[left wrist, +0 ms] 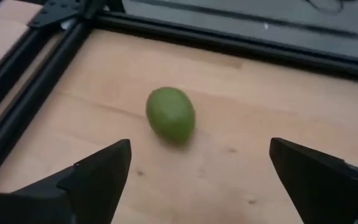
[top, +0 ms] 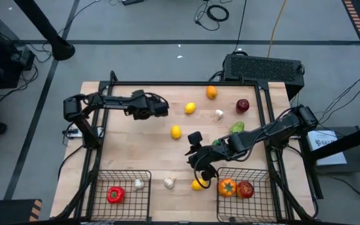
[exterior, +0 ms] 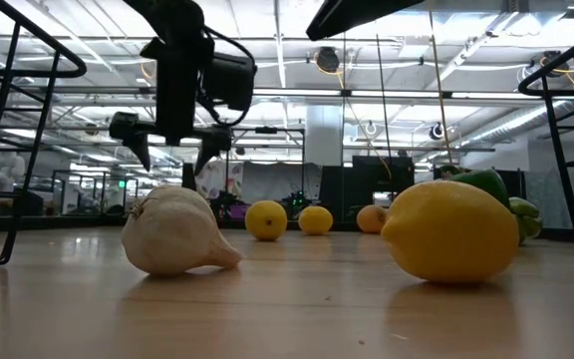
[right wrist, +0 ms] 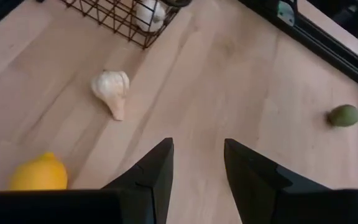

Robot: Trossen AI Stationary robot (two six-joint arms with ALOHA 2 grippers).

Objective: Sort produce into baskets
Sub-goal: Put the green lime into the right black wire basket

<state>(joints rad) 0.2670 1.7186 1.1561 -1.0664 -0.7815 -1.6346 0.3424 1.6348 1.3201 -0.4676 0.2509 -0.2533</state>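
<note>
High view, from the left: the left basket (top: 122, 191) holds a red pepper (top: 114, 195) and a garlic bulb (top: 139, 184). Above it the left hand (top: 161, 107) hovers over the bench (top: 124, 150) with its fingers spread wide and nothing between them; its wrist view shows a small green fruit (left wrist: 171, 114) lying just ahead of the open fingers. It looks smooth, rounded and hard, probably light plastic that could roll or squirt out, so I would close across its narrow middle. Further right, lemons (top: 176, 132), a loose garlic bulb (top: 169, 182) and an orange (top: 211, 92) lie scattered. The right hand (top: 200, 164) hangs high above a lemon (top: 197, 184) beside the right basket (top: 244, 194), fingers set narrow and empty. That basket holds an orange tomato (top: 227, 187) and a red apple (top: 245, 189).
</note>
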